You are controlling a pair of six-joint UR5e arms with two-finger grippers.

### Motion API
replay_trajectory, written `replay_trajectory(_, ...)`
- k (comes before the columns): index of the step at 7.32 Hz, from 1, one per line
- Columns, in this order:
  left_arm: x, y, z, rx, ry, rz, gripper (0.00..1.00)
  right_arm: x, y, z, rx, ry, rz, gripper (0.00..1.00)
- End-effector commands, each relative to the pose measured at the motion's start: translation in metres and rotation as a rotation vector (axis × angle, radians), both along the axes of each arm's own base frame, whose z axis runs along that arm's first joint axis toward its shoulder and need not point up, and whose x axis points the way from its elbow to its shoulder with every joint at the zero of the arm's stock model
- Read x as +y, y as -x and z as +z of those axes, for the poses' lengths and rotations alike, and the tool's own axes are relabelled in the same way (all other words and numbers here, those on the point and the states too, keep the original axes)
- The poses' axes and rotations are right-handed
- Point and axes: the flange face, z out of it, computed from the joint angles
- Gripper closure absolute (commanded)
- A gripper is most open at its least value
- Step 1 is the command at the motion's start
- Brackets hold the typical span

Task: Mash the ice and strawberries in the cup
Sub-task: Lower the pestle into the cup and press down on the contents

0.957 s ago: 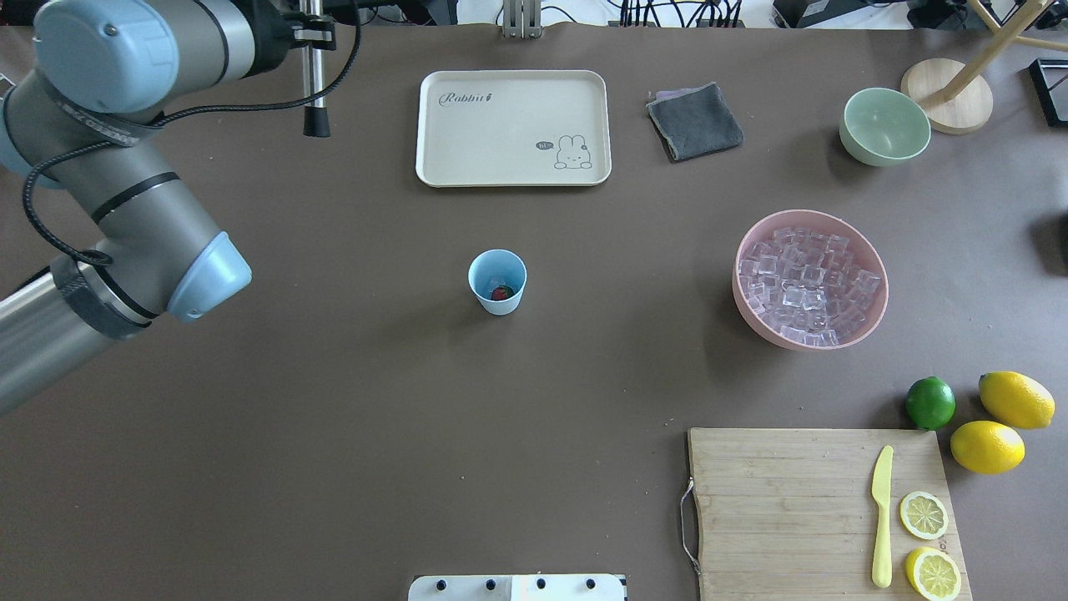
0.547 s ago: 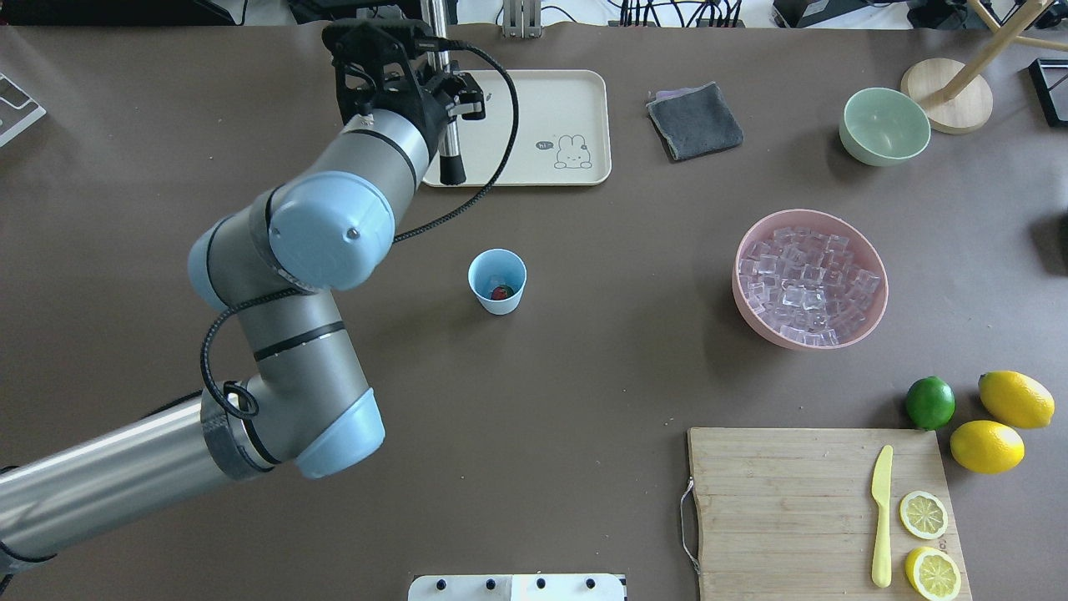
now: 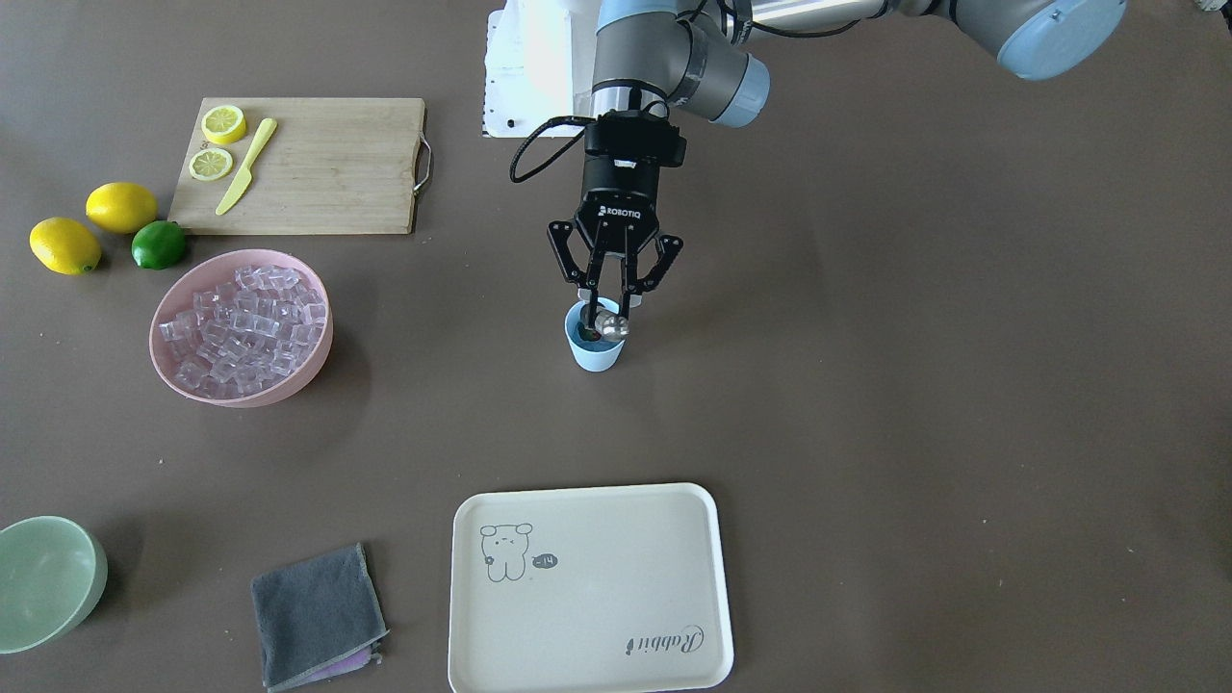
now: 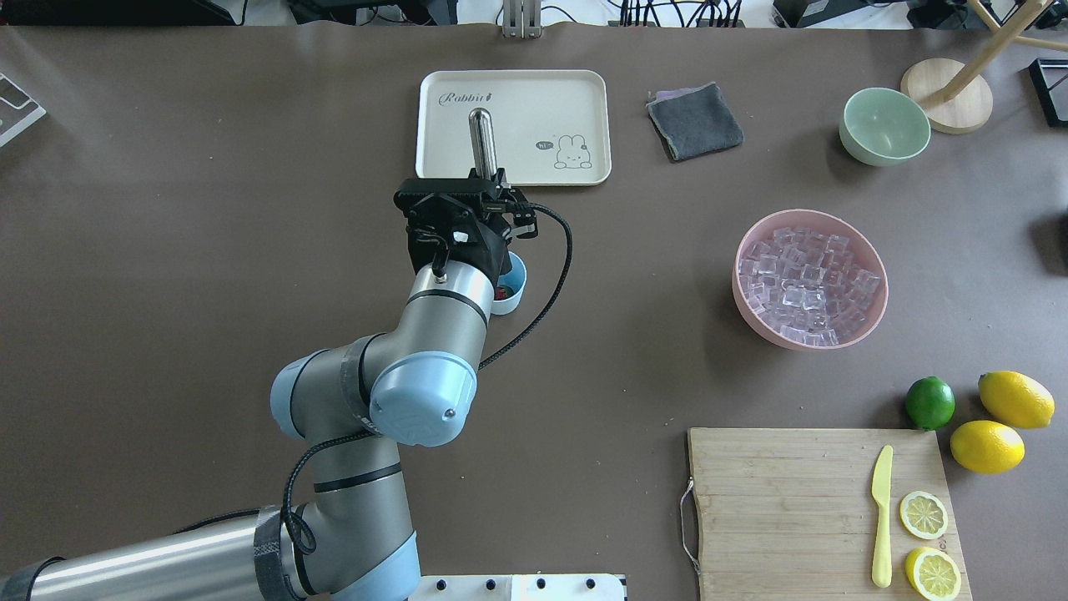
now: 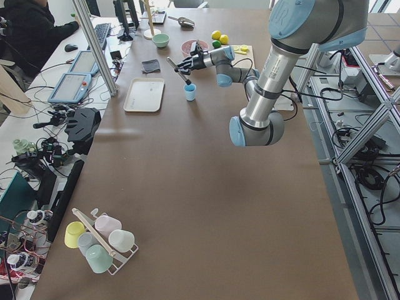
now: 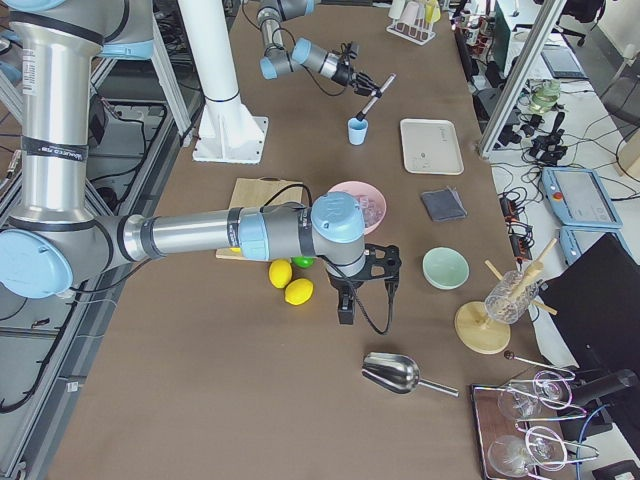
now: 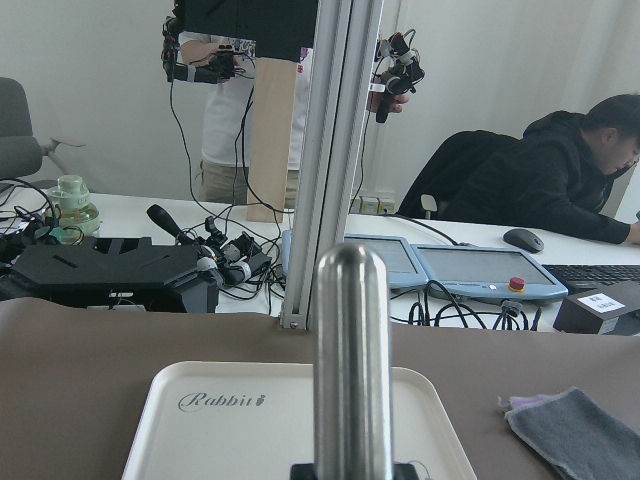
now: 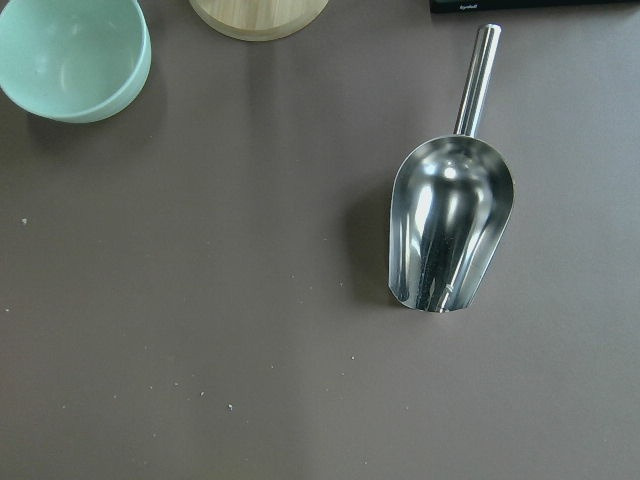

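Brown table [image 4: 209, 167], centre: left gripper [image 3: 608, 306] clamps a tilted muddler [image 4: 481, 138], tip at the cup's [image 3: 595, 356] mouth, angled to crush the berry [image 4: 501, 293] inside. Right gripper [image 6: 345, 310], far right: open and empty.

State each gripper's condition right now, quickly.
Left gripper: shut on the metal muddler, above the cup.
Right gripper: open, empty.

The pale-blue cup [image 3: 595, 354] stands upright mid-table. A red strawberry [image 4: 501, 292] lies inside it. Clear ice cubes [image 3: 241, 325] fill the pink bowl [image 3: 300, 377], well apart.
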Motion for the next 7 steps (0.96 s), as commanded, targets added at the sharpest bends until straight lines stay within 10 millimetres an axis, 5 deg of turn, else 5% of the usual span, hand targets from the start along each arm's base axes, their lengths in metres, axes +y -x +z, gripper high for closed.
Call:
replay_trajectory(1, 0.0, -0.01, 0.016, 0.003, 0.003, -0.014, 0.75, 0.0, 0.0, 0.002, 0.0, 0.003, 0.0, 0.0)
replay_trajectory(3, 0.001, -0.014, 0.021, 0.014, 0.003, -0.001, 0.75, 0.001, 0.0, 0.003, 0.0, 0.006, 0.0, 0.0)
replay_trajectory(5, 0.003, 0.033, -0.03, 0.015, -0.081, 0.007, 0.76, 0.0, 0.0, 0.002, 0.0, 0.005, 0.0, 0.0)
replay_trajectory(6, -0.003, 0.05, -0.038, 0.013, -0.091, -0.006, 0.76, 0.0, 0.0, 0.002, 0.0, 0.003, 0.0, 0.0)
replay_trajectory(7, -0.005, 0.033, -0.019, -0.001, -0.071, -0.006, 0.76, 0.001, 0.0, 0.002, 0.0, 0.005, 0.0, 0.0)
